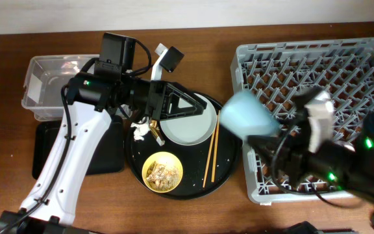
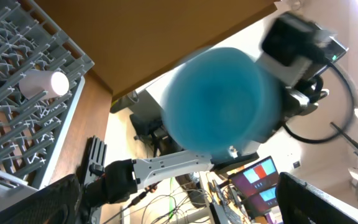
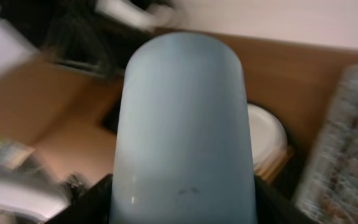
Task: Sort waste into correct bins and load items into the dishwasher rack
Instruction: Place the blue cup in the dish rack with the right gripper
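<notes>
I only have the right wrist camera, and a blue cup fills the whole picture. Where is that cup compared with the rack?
Observer: From overhead, the blue cup in the right gripper hangs over the left edge of the rack, just past the round tray.
Operator: Is anything sitting in the rack?
Observer: Yes. The left wrist camera shows a pale pink cup among the pegs.
</notes>
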`<state>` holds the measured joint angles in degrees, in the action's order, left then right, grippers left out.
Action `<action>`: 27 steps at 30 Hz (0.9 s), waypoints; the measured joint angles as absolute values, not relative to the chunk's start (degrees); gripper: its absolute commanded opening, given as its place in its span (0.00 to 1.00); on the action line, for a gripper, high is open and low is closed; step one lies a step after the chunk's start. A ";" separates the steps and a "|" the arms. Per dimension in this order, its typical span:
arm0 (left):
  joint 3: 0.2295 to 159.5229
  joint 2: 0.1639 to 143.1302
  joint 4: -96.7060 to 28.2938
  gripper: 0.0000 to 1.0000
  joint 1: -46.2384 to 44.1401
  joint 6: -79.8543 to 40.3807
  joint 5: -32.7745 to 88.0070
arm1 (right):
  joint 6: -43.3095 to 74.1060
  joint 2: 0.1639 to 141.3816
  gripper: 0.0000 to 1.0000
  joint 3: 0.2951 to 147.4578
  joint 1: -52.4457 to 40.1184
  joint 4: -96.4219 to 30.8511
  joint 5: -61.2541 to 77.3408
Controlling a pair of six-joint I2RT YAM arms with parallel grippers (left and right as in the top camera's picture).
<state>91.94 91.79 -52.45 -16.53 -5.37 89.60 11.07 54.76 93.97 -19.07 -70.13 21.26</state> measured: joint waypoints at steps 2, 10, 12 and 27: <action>91.94 91.79 -52.51 0.99 -16.53 -5.37 89.60 | 16.82 52.60 0.55 94.35 -19.07 -75.44 9.63; 91.96 91.79 -52.45 0.99 -16.53 -5.37 89.58 | 33.76 53.21 0.55 94.72 -19.07 -90.50 -26.22; 91.96 91.79 -52.45 0.99 -16.53 -5.37 89.58 | 34.92 54.65 0.55 94.72 -19.07 -92.38 -29.06; 91.96 91.79 -52.45 0.99 -16.53 -5.37 89.58 | 22.48 72.05 0.55 91.70 4.19 -96.82 -10.68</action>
<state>91.96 91.79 -52.45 -16.53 -5.37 89.58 22.48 72.05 91.70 4.19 -96.82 -10.68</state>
